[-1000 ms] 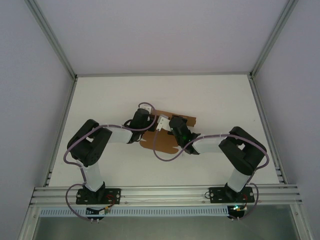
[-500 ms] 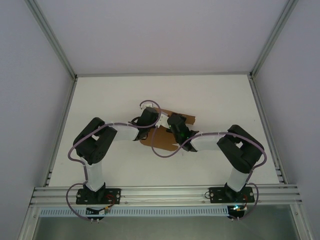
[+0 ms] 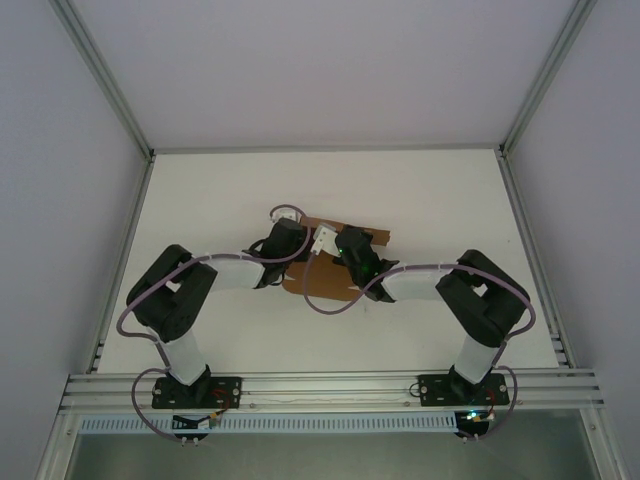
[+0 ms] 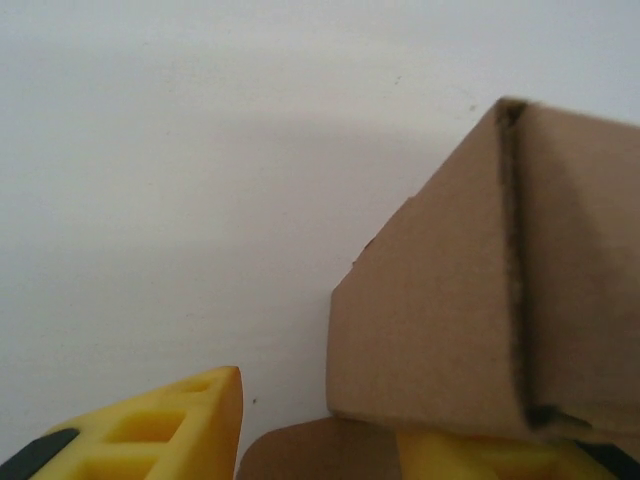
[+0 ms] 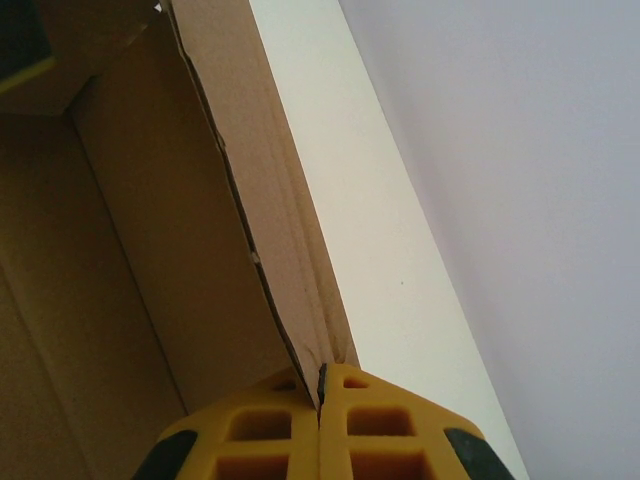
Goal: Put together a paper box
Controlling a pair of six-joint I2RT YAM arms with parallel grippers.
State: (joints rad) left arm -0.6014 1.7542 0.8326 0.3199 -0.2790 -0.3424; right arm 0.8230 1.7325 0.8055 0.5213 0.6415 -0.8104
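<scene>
Paper box, place: you find the paper box (image 3: 328,279) in the middle of the top view. It lies on the white table (image 3: 200,200), where the two wrists meet over it.
Paper box, outline: from above you see a brown patch partly covered by both arms. Its upper right corner pokes out beyond the right wrist.
Paper box, look: plain brown kraft with a matte face and no print that you can see.
Paper box, left wrist view: a folded panel rises in the right half of the frame. A dark, rough crease runs down it near the right side, and a second piece of cardboard shows at the bottom edge.
Paper box, right wrist view: the left half of the frame shows the inside of a raised wall, with a thin, slightly ragged edge running from top to bottom.
Left end effector (image 4: 330,452): its yellow fingers stand apart at a middling width. You see nothing pinched, though the panel's lower edge sits over the right-hand finger.
Right end effector (image 5: 321,400): the fingers are pressed together on the thin edge of the box wall.
Backdrop: a strip of pale table and a grey wall (image 5: 520,200) lie to the right of that wall edge.
</scene>
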